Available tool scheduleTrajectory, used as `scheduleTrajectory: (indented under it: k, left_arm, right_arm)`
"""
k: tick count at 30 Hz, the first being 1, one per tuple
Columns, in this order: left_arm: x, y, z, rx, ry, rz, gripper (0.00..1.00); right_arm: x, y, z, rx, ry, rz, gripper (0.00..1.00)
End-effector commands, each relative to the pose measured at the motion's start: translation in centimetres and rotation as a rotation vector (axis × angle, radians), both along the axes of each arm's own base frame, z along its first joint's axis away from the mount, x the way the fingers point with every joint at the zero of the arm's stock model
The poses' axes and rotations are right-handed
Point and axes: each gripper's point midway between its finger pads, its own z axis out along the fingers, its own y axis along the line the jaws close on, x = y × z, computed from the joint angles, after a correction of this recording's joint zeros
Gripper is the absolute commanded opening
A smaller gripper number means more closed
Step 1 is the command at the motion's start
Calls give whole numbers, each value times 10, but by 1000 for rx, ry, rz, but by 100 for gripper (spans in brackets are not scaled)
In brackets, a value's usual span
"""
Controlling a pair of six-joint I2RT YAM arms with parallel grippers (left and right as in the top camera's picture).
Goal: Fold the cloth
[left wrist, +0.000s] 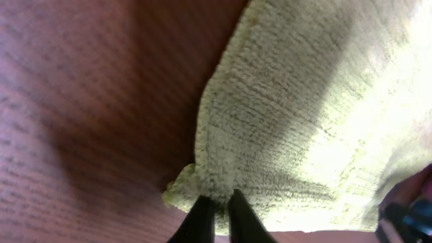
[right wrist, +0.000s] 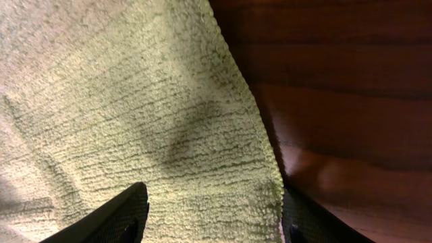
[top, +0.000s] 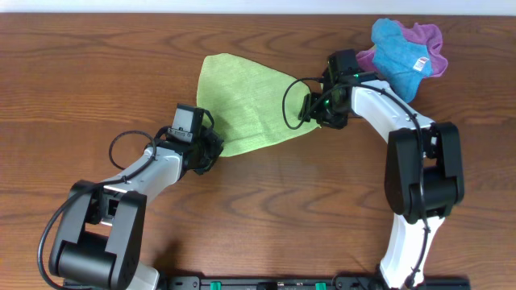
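Over at the far right of the table (top: 97, 48): a blue cloth (top: 397, 50) bunched on top of a purple cloth (top: 433, 39), just beside the right arm's wrist and clear of the action. Closer in, a black cable (top: 287, 103) looping over the right-hand tip of the cloth (top: 242, 101). Near corner of it hidden from overhead under the left arm's wrist.

Now to the left gripper (left wrist: 217, 208): jaws pressed tight together, pinching that near corner, fabric puckered into a little bunch right at the tips. And the right gripper (right wrist: 212, 206): jaws spread wide, straddling the right-hand corner, one either side of the fabric, wood showing past the hem on the right.

Mid-table, a little toward the far side, spread in a single layer with a shallow crease running through it. Wide and rounded on the left, narrowing to a point on the right, so almost a fan shape from above. Long axis roughly left to right, tilted: low at the pinched near-left corner, rising toward the right tip. Far-left corner free, touched by neither arm.
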Motion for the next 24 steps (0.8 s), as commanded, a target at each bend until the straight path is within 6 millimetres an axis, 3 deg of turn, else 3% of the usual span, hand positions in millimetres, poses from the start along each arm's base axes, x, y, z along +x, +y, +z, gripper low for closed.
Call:
scheduleTrajectory:
  k: [1, 9, 13, 16, 21, 22, 24]
  left_arm:
    - [-4, 2, -6, 23, 2, -29, 27]
    - [-7, -1, -5, 13, 5, -56, 33]
    - [-7, -3, -5, 1, 7, -62, 40]
    - [-9, -7, -3, -17, 3, -98, 54]
    - [-13, -14, -1, -55, 4, -147, 88]
    - [-15, -14, -1, -65, 14, -147, 96]
    - [-22, -9, -3, -72, 55, -136, 95]
  right_arm:
    - [-7, 3, -12, -3, 41, -3, 64]
    - [-7, 3, -14, -4, 46, -3, 65]
    - [-9, 3, -17, -5, 55, -10, 50]
    - [-12, 2, -19, -7, 62, -10, 30]
    - [-14, 1, -21, -13, 69, -10, 2]
    - [-14, 1, -21, -13, 69, -11, 1]
    - [-14, 1, -21, -15, 69, -11, 1]
